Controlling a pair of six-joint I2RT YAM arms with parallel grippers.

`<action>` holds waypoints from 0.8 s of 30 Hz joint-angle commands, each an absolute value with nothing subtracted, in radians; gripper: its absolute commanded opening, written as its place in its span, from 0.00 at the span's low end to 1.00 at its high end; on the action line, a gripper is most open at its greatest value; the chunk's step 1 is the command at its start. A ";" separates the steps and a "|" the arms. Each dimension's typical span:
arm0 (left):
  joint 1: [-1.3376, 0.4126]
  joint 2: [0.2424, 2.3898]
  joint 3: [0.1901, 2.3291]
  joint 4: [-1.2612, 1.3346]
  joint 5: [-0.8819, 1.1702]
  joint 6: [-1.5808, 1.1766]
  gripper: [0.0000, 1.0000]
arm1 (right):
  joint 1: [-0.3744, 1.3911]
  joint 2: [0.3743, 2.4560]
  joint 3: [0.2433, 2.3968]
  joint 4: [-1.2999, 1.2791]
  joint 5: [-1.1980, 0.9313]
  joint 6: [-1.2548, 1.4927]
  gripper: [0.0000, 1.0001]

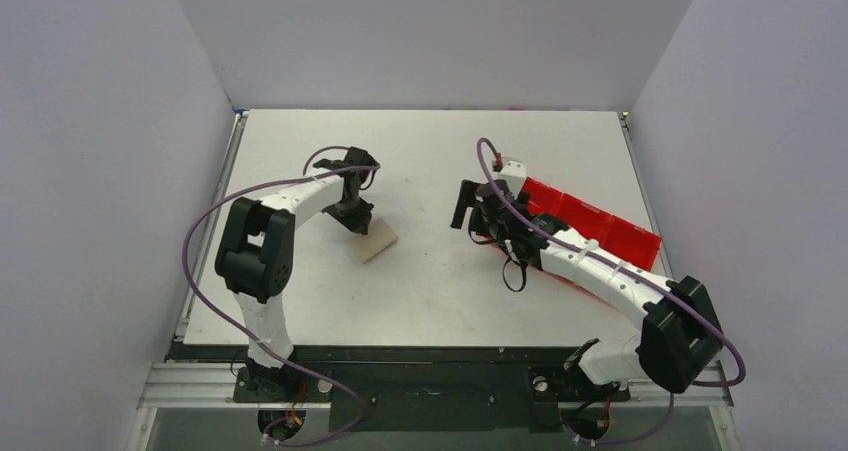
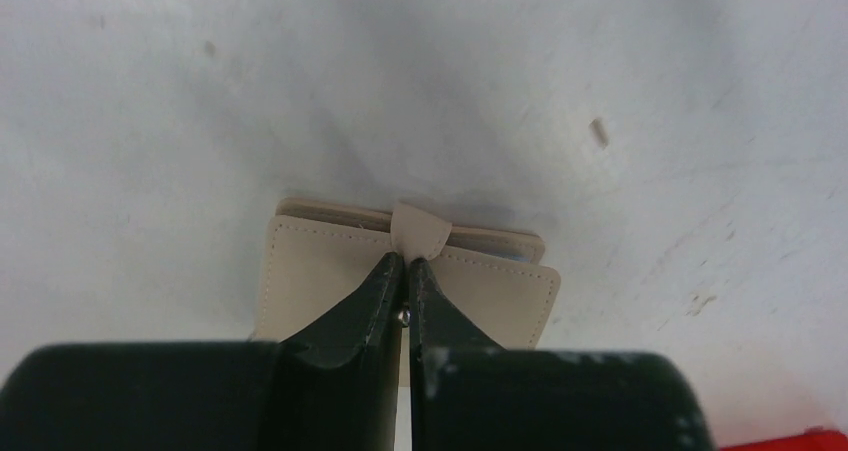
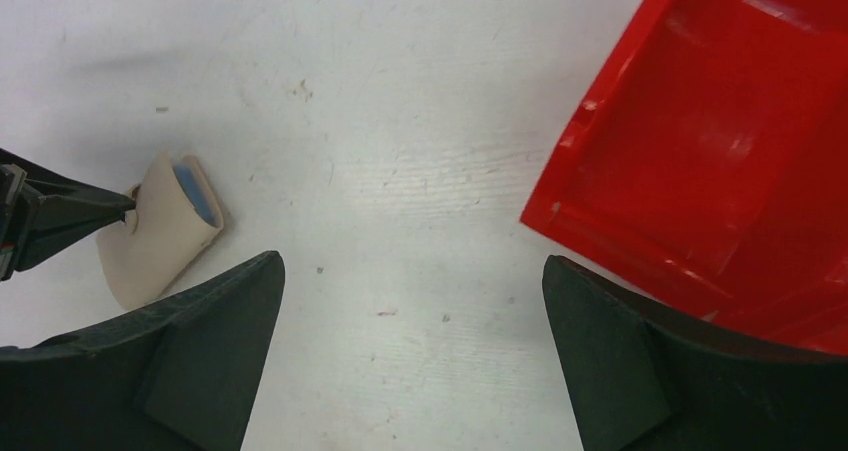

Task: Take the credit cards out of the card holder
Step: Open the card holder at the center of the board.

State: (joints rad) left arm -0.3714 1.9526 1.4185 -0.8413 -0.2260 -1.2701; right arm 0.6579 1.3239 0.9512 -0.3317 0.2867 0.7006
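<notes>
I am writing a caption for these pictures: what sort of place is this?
Most likely a robot test booth in a laboratory. Plain pale walls enclose the white table; a left arm and a right arm are bolted at its near edge, and a red tray lies on it.

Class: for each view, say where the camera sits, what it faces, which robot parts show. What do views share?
Top: above, behind the bases, looking down at the table; left arm, right arm show.
Left wrist: on the left arm, facing the holder; left gripper shut on its tab.
Right wrist: facing table and tray; open right gripper shows.
All show the holder.
</notes>
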 commanded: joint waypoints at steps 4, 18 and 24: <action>-0.468 1.789 1.207 -0.847 -0.029 -1.480 0.00 | 0.759 1.465 0.959 -0.197 0.207 0.748 0.97; -0.491 1.736 1.090 -0.720 0.101 -1.560 0.00 | 0.881 1.660 0.969 -0.075 0.077 0.748 0.88; -0.491 1.738 1.080 -0.682 0.143 -1.568 0.00 | 0.895 1.725 0.982 -0.064 0.042 0.746 0.82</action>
State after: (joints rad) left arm -0.4831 1.7485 1.0958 -0.7288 0.0921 -1.5379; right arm 0.8856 1.6974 0.9524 -0.1158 0.0704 0.7456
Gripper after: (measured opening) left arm 0.017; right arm 0.836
